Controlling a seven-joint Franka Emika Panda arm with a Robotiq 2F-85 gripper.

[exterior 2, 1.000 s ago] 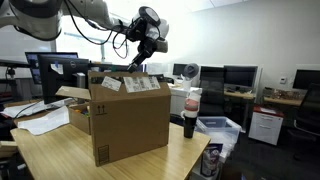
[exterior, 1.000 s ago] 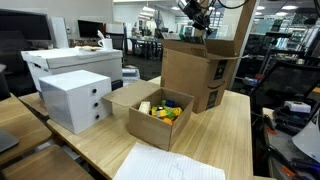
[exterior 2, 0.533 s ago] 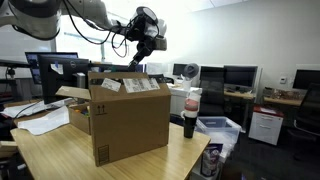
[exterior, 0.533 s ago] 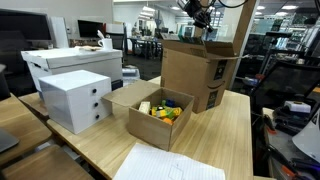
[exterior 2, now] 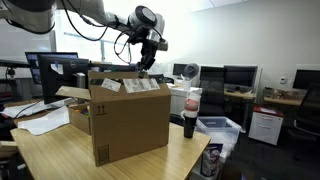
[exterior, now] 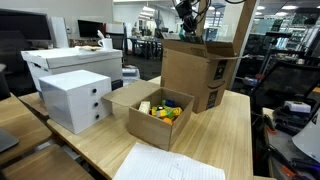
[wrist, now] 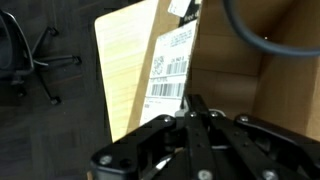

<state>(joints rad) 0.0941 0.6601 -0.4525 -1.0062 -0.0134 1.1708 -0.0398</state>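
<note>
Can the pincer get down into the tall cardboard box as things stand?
Probably yes: the pincer hangs shut just above the tall cardboard box, whose top flaps are folded open, and nothing shows between them.

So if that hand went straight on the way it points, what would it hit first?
Probably the labelled top flap of the tall cardboard box, near the opening's edge; depth is unclear.

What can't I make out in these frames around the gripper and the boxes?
- Inside of the tall cardboard box: its walls and flaps hide it in both exterior views; the gripper covers part in the wrist view.
- Shipping label text: blurred in the wrist view.
- Items in the small open box: too small to name in an exterior view.
</note>
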